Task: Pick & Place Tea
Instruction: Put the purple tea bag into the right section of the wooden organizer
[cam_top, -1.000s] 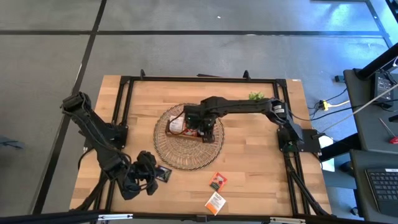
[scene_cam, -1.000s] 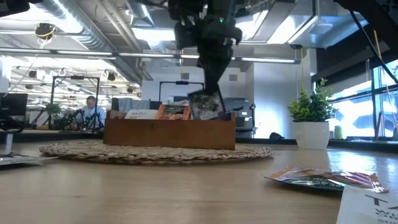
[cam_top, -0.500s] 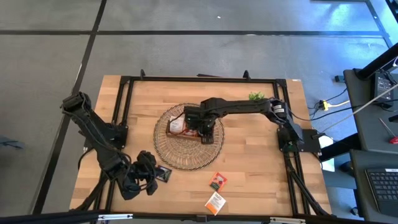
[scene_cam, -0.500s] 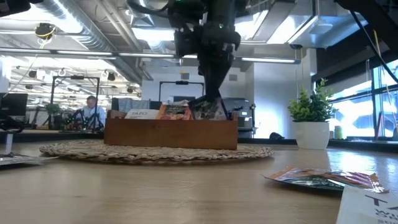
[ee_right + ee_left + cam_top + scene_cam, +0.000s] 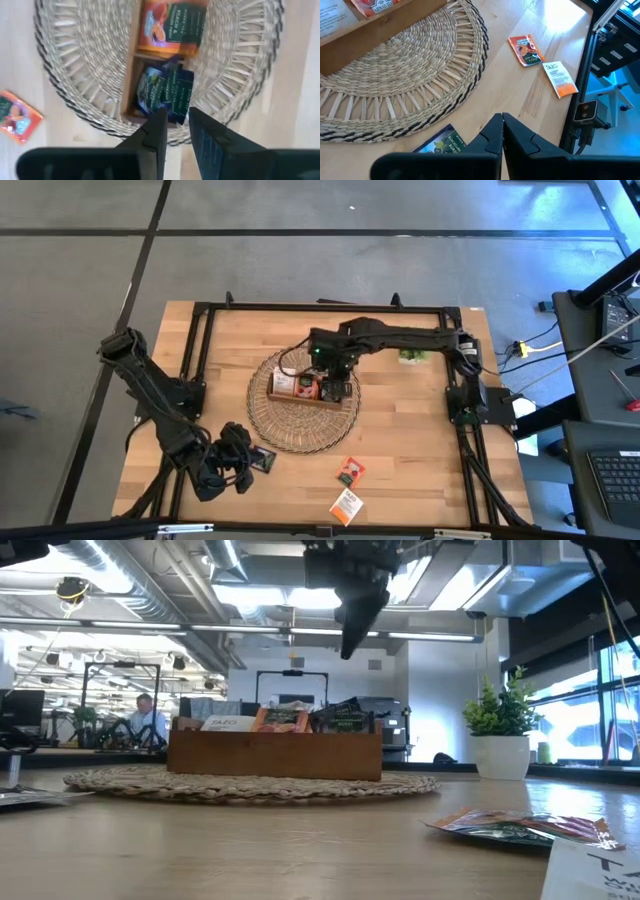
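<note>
A brown wooden tray stands on a round woven mat. Tea sachets stand in its compartments: a white one, an orange one and dark ones leaning in the end compartment. My right gripper hangs open above that compartment, well clear of the tray. Loose on the table lie a red sachet, a white-and-orange one and a dark one. My left gripper is shut near the front left, above the dark sachet.
A small potted plant stands at the far right of the table, partly under my right arm in the high view. A black frame runs along the table's edges. Bare wood lies between the mat and the loose sachets.
My right gripper has let go of a dark sachet in the tray's end compartment, opened, and risen well clear of the tray, drifting toward the far edge. The sachet now leans in the compartment among the others.
</note>
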Action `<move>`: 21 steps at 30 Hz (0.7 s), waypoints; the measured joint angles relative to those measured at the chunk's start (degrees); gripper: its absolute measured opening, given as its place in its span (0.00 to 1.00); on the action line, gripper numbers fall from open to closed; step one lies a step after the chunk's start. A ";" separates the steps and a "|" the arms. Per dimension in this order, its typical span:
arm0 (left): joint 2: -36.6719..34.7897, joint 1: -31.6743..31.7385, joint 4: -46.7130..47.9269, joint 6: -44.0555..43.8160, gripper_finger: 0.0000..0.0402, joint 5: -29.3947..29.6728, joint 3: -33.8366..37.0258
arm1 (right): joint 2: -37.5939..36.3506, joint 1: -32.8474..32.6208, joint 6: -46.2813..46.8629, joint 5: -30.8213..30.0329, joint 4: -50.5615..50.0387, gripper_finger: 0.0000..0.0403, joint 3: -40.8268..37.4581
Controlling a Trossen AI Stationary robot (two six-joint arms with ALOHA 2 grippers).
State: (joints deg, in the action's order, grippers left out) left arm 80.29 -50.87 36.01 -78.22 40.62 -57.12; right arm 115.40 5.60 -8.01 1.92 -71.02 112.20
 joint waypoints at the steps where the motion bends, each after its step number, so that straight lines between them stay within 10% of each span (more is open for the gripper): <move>1: 0.00 0.00 0.00 0.00 0.00 0.01 -0.02 | 0.02 0.47 -0.02 1.21 0.14 0.21 0.00; 7: -0.02 0.00 0.00 0.00 0.00 0.02 -0.02 | 0.27 3.48 -1.26 11.93 2.20 0.21 -0.01; 21: -0.03 0.03 0.02 1.44 0.00 0.23 -0.02 | 0.35 3.85 -0.04 15.88 11.93 0.21 -18.33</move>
State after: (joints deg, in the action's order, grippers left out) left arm 80.26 -50.84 36.03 -76.77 40.85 -57.14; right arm 115.74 9.45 -8.06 17.80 -59.09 93.87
